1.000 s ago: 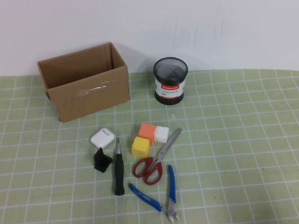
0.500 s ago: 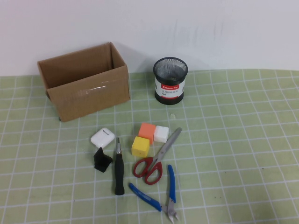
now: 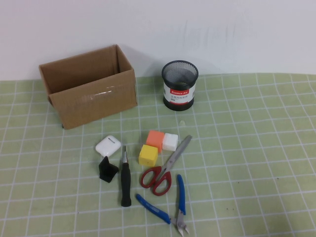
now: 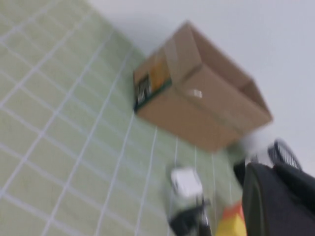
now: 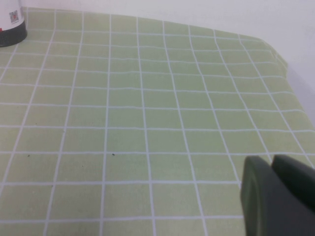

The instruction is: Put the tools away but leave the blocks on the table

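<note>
Left gripper (image 4: 278,201) & right gripper (image 5: 278,196) off tools (image 3: 159,174) (untouched).

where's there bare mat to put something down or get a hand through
Widest free patch: the mat right of the scissors and cup. Also free: left of the earbud case, below the box. Crowded: the middle, where blocks, screwdriver and pliers cluster. Left gripper and right gripper show only in wrist views.

Wall (image 3: 207,29): plain white, faintly marked; runs across the 12 o'clock side behind the mat
Mat edge: meets the wall in a straight line
Light: even and soft; faint short shadows
Floor, windows: out of view
</note>
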